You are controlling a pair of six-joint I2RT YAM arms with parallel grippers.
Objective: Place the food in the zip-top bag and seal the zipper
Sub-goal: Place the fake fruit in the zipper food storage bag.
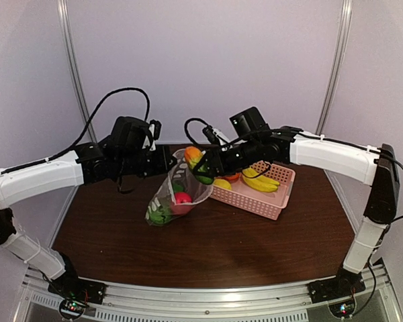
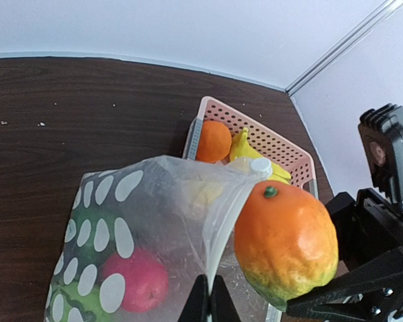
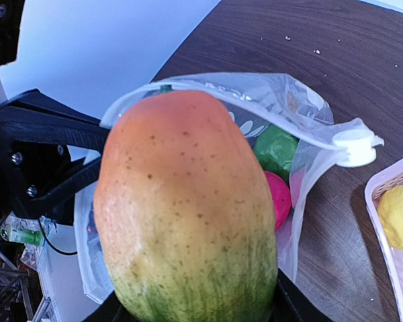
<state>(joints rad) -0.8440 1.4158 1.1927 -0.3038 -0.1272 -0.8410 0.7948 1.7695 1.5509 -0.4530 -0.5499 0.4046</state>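
The zip-top bag [image 1: 173, 196] hangs tilted over the table, mouth up, with a red apple [image 2: 138, 278] and green vegetables [image 2: 87, 235] inside. My left gripper [image 2: 210, 295] is shut on the zipper strip at the bag's mouth edge; the white slider tab [image 2: 260, 166] sits at the far end. My right gripper [image 3: 195, 312] is shut on a big orange-and-green toy fruit [image 3: 188, 208], held at the open mouth of the bag [image 3: 302, 114], its tip just past the rim. The right fingers are mostly hidden behind that fruit [image 1: 193, 158].
A pink lattice basket [image 1: 277, 196] stands right of the bag, holding yellow bananas [image 1: 258, 180], an orange ball [image 2: 213, 141] and a yellow lemon [image 3: 399, 215]. Both arms meet above the back middle of the dark wood table [image 1: 215, 248].
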